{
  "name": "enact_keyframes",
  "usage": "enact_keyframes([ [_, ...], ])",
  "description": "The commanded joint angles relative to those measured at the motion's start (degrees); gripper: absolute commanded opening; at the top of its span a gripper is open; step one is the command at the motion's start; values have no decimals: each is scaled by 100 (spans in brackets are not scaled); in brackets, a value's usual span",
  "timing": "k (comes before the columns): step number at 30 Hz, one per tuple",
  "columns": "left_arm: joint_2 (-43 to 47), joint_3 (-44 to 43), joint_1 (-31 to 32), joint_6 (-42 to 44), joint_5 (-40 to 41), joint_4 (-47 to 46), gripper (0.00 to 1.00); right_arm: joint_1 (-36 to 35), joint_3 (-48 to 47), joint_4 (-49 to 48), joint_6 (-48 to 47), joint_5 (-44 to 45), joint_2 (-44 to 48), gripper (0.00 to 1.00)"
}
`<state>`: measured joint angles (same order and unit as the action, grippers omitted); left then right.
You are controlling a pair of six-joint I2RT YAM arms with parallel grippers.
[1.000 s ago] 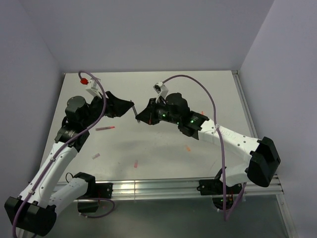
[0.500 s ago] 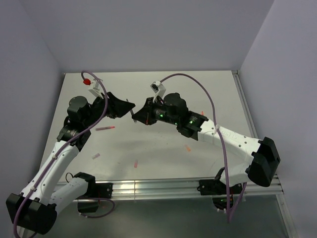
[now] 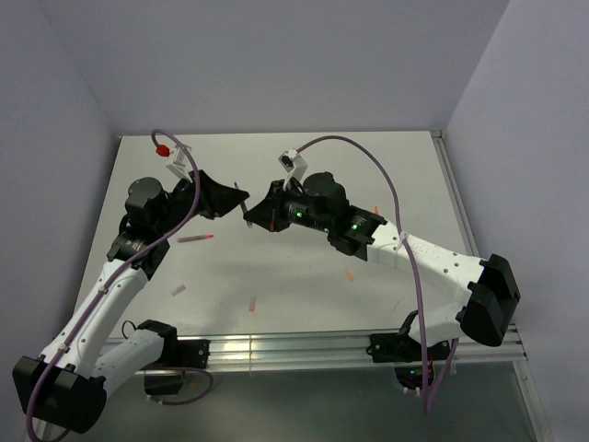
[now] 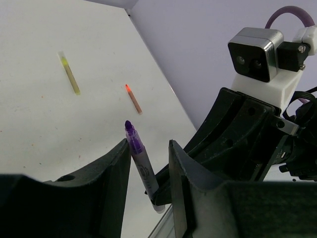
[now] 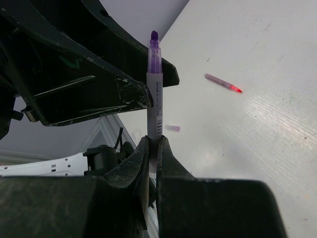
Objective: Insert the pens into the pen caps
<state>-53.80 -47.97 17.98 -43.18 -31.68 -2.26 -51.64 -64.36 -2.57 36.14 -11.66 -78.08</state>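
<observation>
Two pincers share the purple pen (image 5: 154,94): right pincer (image 5: 152,144) pinches its base, left pincer (image 4: 148,148) sits half-spread around the tip end, so it'd better centre before squeezing.

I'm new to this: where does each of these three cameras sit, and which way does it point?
Top view: above and behind the arms, looking down on the table; both arms show, left end effector facing right end effector.
Left wrist view: on the left wrist, looking along its own fingers toward the right arm's camera.
Right wrist view: on the right wrist, looking past its own fingers at the left end effector.
Shared: both wrist views show the purple pen that the right end effector grips.
</observation>
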Motion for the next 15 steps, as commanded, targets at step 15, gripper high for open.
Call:
enact_keyframes([
  [15, 168, 59, -5, -278, -400, -450, 0, -101, -306, -314, -169, -29, 47, 17],
])
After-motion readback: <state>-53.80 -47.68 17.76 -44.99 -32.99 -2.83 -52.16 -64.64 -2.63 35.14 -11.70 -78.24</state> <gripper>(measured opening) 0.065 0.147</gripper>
